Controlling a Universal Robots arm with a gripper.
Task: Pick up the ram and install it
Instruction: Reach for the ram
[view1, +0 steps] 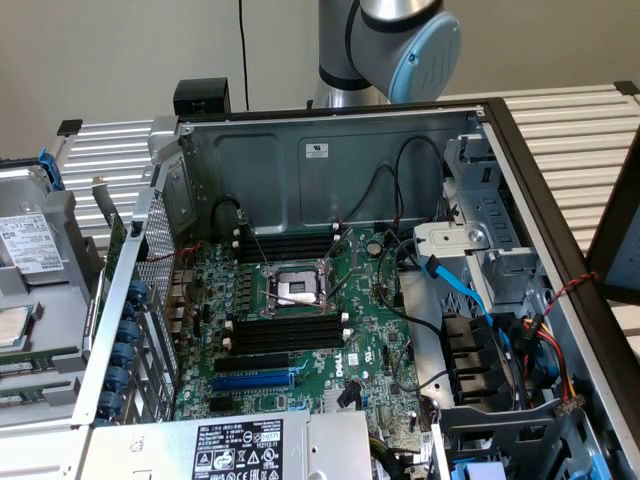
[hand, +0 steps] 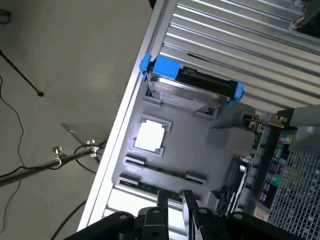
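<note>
Directly under the gripper (hand: 174, 195) in the wrist view lies the ram (hand: 146, 187). The gripper's two dark fingers (hand: 162, 201) stand a little apart with a narrow gap between them, pinching nothing. One fingertip overlaps the end of the ram; whether it touches, I cannot tell.

The ram is a thin green strip lying flat in a holder on a grey tray (hand: 225, 112). Just beyond it, in a like holder, lies a second thin strip (hand: 165, 172). Farther from the gripper on the tray sits a pale square chip (hand: 149, 136) in a frame. Past that is a drive (hand: 186, 95) in a blue caddy. A perforated wall (hand: 295, 200) rises beside the tray. Off the table's edge a stand (hand: 50, 162) and cables lie on the floor.

In the exterior view the arm (view1: 400, 40) rises behind the open case (view1: 330, 150). Inside is the motherboard (view1: 370, 330), with a socket (view1: 298, 290) between two banks of black slots (view1: 290, 330) and a blue slot (view1: 255, 381) near them. The tray stands at the exterior view's left, outside the case.
</note>
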